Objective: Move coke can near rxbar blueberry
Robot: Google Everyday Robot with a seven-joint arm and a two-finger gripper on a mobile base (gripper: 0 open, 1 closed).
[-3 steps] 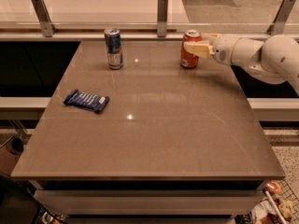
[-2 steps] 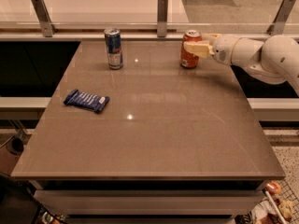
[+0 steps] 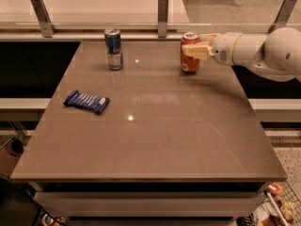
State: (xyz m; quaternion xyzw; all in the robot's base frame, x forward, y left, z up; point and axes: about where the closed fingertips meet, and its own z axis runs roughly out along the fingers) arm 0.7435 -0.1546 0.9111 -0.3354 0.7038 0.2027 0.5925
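The coke can [image 3: 189,60], orange-red with a silver top, is upright at the far right of the table. My gripper [image 3: 192,49] reaches in from the right and its cream fingers [image 3: 197,51] are closed around the can's upper half. The can's base looks to be just off the table. The rxbar blueberry [image 3: 86,101], a flat dark blue wrapper with white lettering, lies at the left side of the table, far from the can.
A slim blue and silver can [image 3: 113,48] stands upright at the far left-centre. The brown table [image 3: 155,135] has a glass rail with metal posts [image 3: 162,9] along its far edge. My white arm [image 3: 263,51] extends past the table's right edge.
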